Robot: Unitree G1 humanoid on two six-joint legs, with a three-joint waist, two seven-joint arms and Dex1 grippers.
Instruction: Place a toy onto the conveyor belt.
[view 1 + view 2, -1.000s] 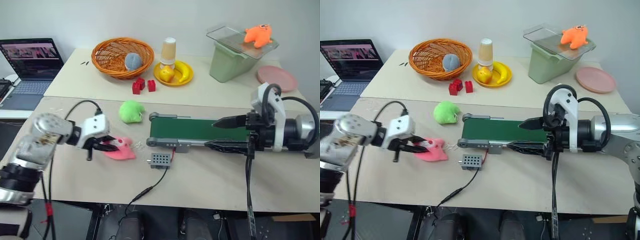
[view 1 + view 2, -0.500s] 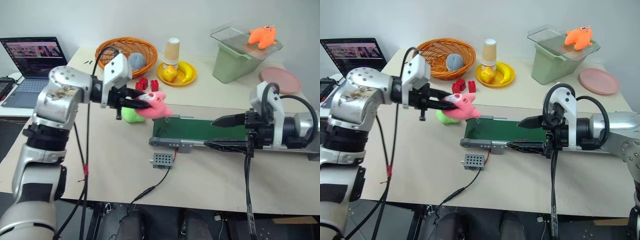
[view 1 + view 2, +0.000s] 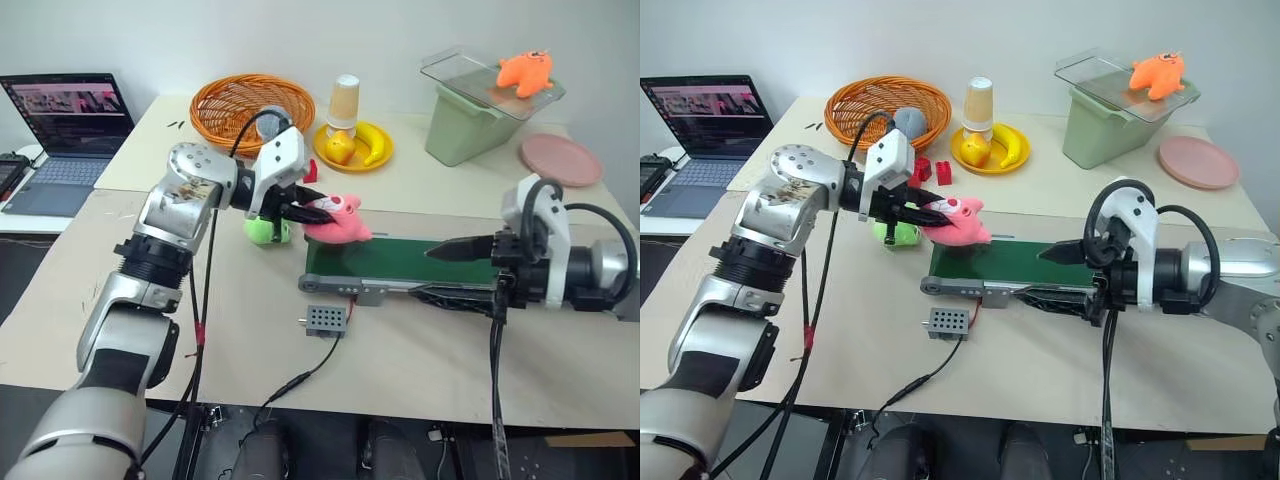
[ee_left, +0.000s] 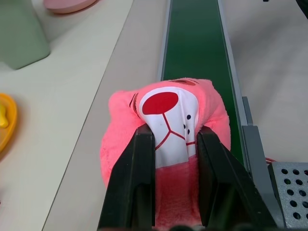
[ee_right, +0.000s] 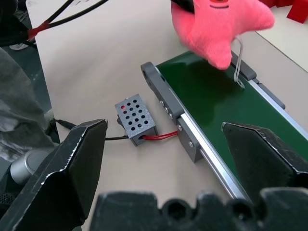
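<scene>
With the pink plush toy (image 3: 338,220) pinched between the closed fingers of the left gripper (image 3: 318,212) and held in the air just above the near end of the conveyor belt (image 3: 420,262), pickup done. Still left: lower and let go. Right gripper (image 3: 438,270) spread wide and empty over the belt's far stretch.

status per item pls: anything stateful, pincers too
left pincer: shut on the pink plush toy
pink plush toy: held in the air over the belt's near end
right pincer: open, empty, over the belt
conveyor belt: nothing lying on it
laptop: open, screen lit
paper cup: upside down
green bin: clear lid on, orange toy on top
</scene>
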